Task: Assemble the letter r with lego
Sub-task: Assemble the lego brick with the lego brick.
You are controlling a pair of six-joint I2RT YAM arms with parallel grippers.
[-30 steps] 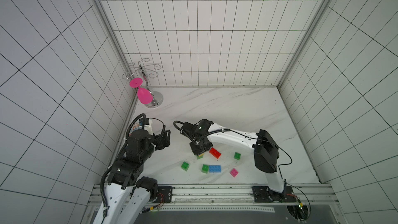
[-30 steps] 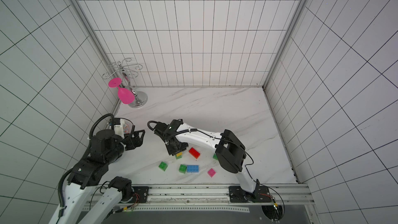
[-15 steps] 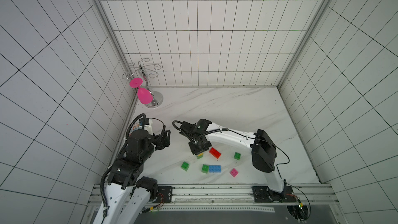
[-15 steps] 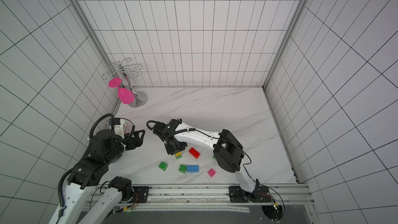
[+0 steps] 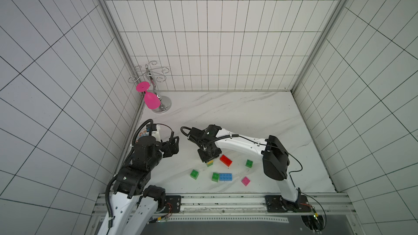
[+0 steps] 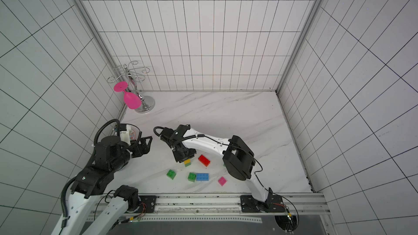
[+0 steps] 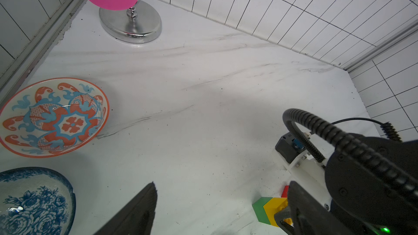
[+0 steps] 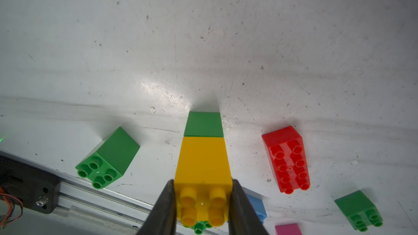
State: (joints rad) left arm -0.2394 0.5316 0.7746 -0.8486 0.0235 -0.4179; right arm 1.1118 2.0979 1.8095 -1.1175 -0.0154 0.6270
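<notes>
In both top views the bricks lie in the lower middle of the frame, on the white marble counter. The right arm reaches in from the lower right. Its jaws are closed on the two sides of a yellow brick, as the right wrist view shows. The yellow brick sits stacked on a green brick, and the stack seems to rest on the counter.

In a top view a red brick lies just right of the stack, apart from it. A second green brick lies to the stack's lower left. A third green brick touches the left end of a blue brick. A pink brick is further right, and a fourth green brick lies right of the red one.

The left arm stands at the lower left, well apart from the bricks, with its jaws spread wide and holding nothing. Its wrist view shows two patterned bowls and a pink glass hanging on a chrome rack
</notes>
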